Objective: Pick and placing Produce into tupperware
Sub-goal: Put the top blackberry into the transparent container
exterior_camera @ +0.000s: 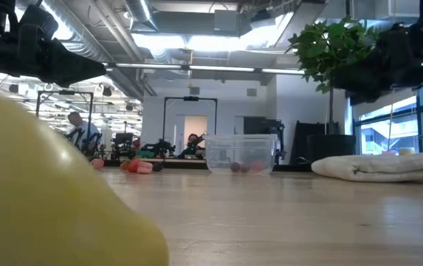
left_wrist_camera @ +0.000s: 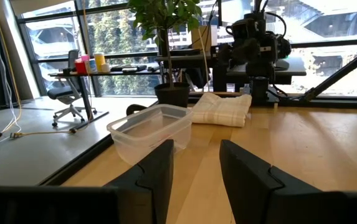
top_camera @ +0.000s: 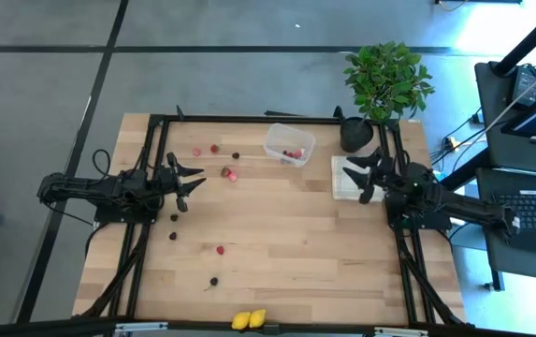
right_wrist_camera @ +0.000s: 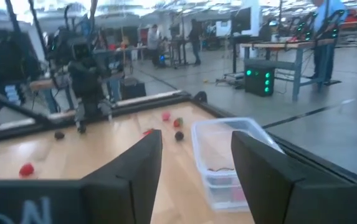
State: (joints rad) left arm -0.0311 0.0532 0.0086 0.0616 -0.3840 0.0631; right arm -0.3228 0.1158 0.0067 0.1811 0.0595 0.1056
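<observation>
The clear tupperware point(top_camera: 289, 144) stands near the table's far edge with a few red and dark pieces inside; it shows also in the low view point(exterior_camera: 241, 153), the left wrist view point(left_wrist_camera: 150, 129) and the right wrist view point(right_wrist_camera: 228, 158). Red berries point(top_camera: 214, 149) and dark round pieces point(top_camera: 173, 236) lie scattered over the left half of the table. Two yellow pieces point(top_camera: 249, 319) sit at the near edge. My left gripper point(top_camera: 195, 179) hovers open at the table's left, holding nothing. My right gripper point(top_camera: 354, 177) hovers open at the right, above the checked cloth, holding nothing.
A beige checked cloth point(top_camera: 351, 178) lies right of the tupperware. A black pot with a green plant point(top_camera: 356, 134) stands at the far right corner. A yellow piece point(exterior_camera: 41, 199) fills the low view's near left. Black frame rails border the table.
</observation>
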